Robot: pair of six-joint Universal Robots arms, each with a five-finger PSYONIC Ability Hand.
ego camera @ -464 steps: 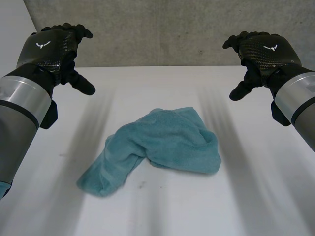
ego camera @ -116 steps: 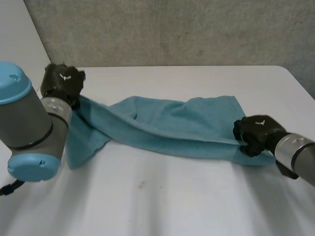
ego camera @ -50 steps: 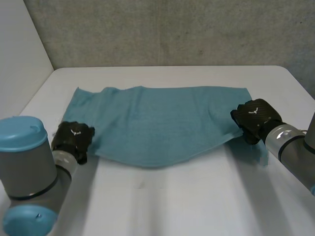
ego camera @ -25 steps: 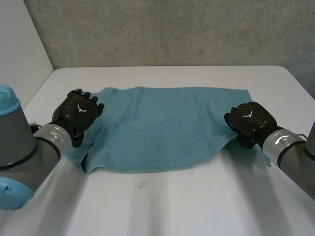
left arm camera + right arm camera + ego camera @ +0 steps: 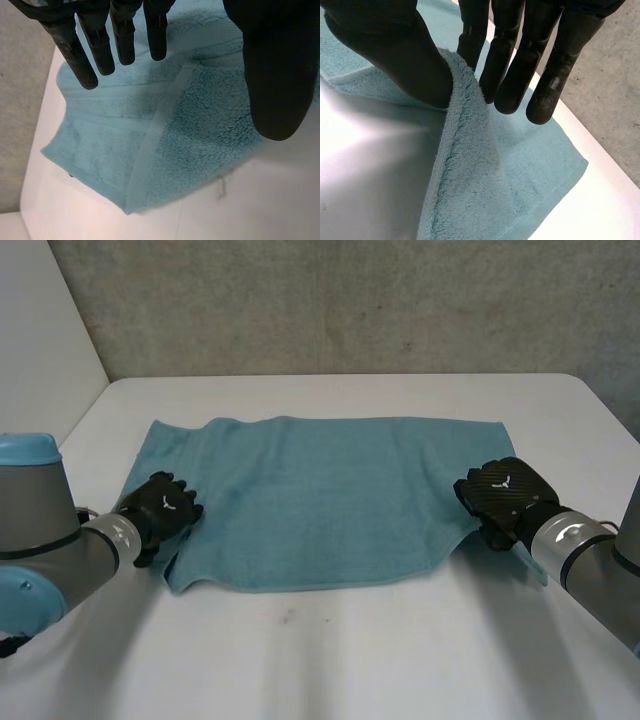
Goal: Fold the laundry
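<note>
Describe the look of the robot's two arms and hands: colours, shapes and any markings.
The left arm and right arm are grey tubes; the left carries a light-blue cap. A silver band rings each wrist. The left hand and right hand are black with a woven sheen, each bearing a white winged mark on its back. The fingers are slim black rods with rounded tips.

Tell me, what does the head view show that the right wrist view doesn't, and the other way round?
Head view: the whole towel spread flat on the table, the left hand at its left end, the right hand at its right end. Right wrist view: the towel's edge raised and pinched between the right hand's thumb and fingers. Both: the right hand, the towel and the table.
</note>
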